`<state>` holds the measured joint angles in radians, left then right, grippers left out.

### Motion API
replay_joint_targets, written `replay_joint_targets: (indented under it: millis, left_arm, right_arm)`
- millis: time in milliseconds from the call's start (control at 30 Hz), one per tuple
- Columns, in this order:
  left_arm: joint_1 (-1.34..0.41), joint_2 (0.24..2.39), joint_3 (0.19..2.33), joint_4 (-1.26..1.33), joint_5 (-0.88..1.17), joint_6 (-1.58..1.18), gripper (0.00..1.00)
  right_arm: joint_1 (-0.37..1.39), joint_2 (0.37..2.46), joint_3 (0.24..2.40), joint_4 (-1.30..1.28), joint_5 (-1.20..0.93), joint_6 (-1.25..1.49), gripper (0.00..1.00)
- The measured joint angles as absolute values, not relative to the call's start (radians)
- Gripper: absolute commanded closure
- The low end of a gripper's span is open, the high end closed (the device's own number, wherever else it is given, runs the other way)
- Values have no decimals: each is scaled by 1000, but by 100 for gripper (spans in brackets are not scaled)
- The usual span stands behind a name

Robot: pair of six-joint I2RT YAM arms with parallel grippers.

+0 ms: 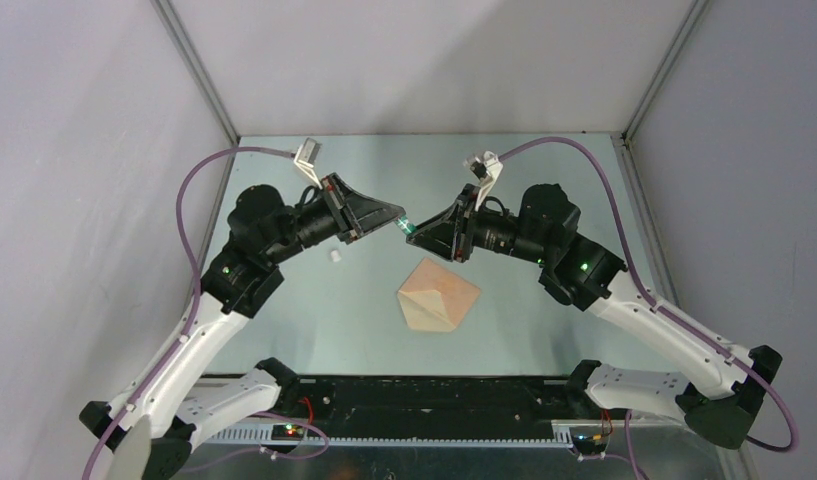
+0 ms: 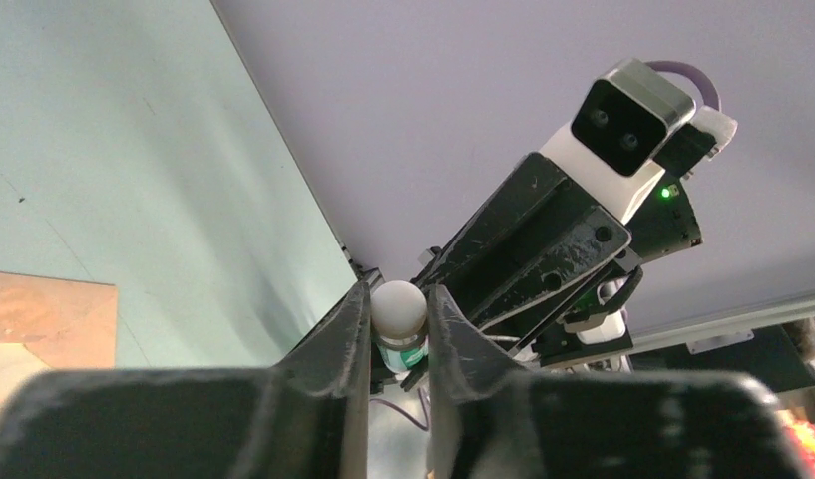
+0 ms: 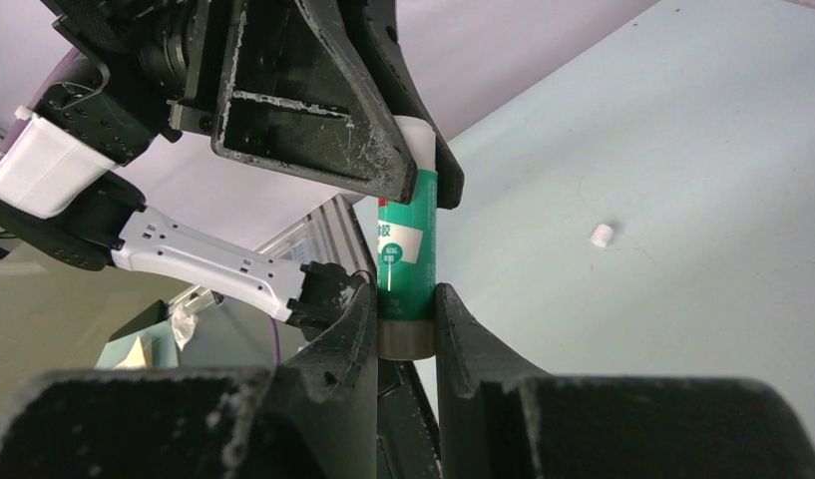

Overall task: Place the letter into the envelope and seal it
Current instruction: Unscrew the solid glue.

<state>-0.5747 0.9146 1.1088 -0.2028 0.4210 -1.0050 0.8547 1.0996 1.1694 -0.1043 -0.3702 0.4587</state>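
Observation:
The tan envelope lies flat on the table, turned like a diamond, with diagonal creases and a paler lower-left part; one corner of it shows in the left wrist view. The letter is hidden. Above the table, behind the envelope, both grippers meet tip to tip on a green glue stick. My right gripper is shut on the stick's base. My left gripper is closed on its rounded white cap. In the top view the left gripper and the right gripper almost touch.
A small white piece lies on the table under the left arm, also seen as a small white piece in the right wrist view. Grey walls enclose the table on three sides. The arm bases sit at the near edge.

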Motion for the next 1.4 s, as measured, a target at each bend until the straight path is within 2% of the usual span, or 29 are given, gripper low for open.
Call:
replay_joint_targets:
  millis: [33,167,200,233,267,300,333,367,667,800,1100,1400]
  left_arm:
    - [-575,914,1109,-200,422,-1009,99]
    - [-574,914,1108,-200,417,-1013,100]
    - [-574,914,1108,-200,415,-1013,100]
    - [-575,913,1108,-200,413,-1013,100]
    - [-575,912,1108,-201,410,-1014,100]
    - [-575,908,1105,-201,402,-1015,100]
    - [-575,903,1100,-200,391,-1014,100]
    - [-575,896,1093,-202,379,-1014,100]
    - [-574,774,929,-107,262,-1124,100]
    - [-574,754,870,-32,234,-1187,100]
    - [-574,728,852,36,210,-1232,100]
    - [-574,739,853,43,214,-1230,100]
  right_arm:
    - [855,1101,1169,-104,-369,458,100]
    - [855,1103,1170,-103,-367,460,98]
    - [855,1103,1170,-102,-366,462,78]
    - [855,1103,1170,-102,-360,464,65]
    - [855,1103,1170,-102,-355,468,47]
    - [855,1103,1170,-100,-347,477,39]
    - [856,1103,1170,-99,-335,495,26]
    - [856,1102,1169,-95,-323,509,20]
    - [864,1021,966,128,-157,838,17]
    - [867,1040,908,254,-156,979,26]
    - [870,1093,872,428,-171,1147,29]
    - [867,1137,872,523,-233,1162,38]
